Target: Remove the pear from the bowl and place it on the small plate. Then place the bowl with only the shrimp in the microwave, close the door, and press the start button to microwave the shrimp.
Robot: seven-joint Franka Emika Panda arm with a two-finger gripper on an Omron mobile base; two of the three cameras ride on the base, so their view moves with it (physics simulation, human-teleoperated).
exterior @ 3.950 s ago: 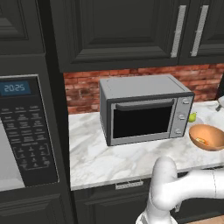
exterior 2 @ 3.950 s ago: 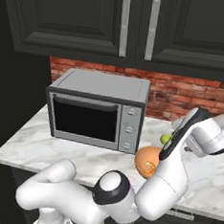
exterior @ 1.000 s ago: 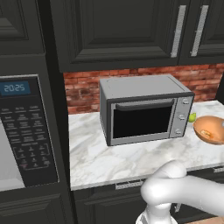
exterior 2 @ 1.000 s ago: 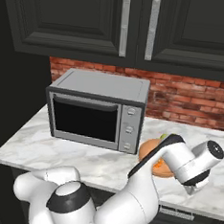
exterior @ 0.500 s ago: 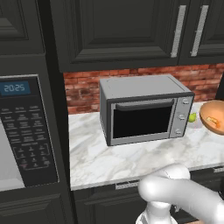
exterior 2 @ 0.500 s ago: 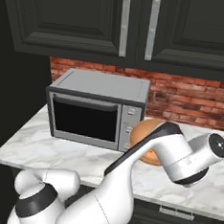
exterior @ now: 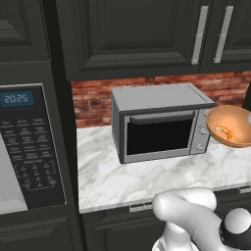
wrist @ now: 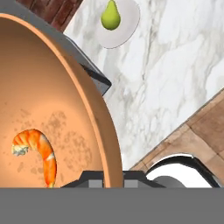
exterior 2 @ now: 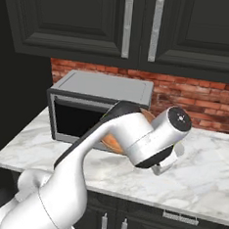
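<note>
A robot arm carries the orange-brown bowl (exterior: pixel 230 125) in the air above the marble desk (exterior: pixel 147 176), just right of the silver countertop oven (exterior: pixel 159 122), its claw (wrist: pixel 111 178) pinched narrow on the bowl's rim at the bottom of the hand view. The shrimp (wrist: pixel 37 151) lies alone on the glossy inner wall, low in the tilted bowl. The pear (wrist: pixel 110 15) already rests on the small plate (wrist: pixel 129 26) on the desk, just right of the oven. The built-in microwave (exterior: pixel 29 147) stands at the far left, its keypad lit; its door is cut off at the frame edge and cannot be judged.

The bowl looks stiff, smooth and probably slippery, and a one-sided rim grip likely lets it swing or tip. The loose shrimp may well slide on the slick inside, so keeping the bowl close to level on the way left seems wise, with the rim hold kept firm.
</note>
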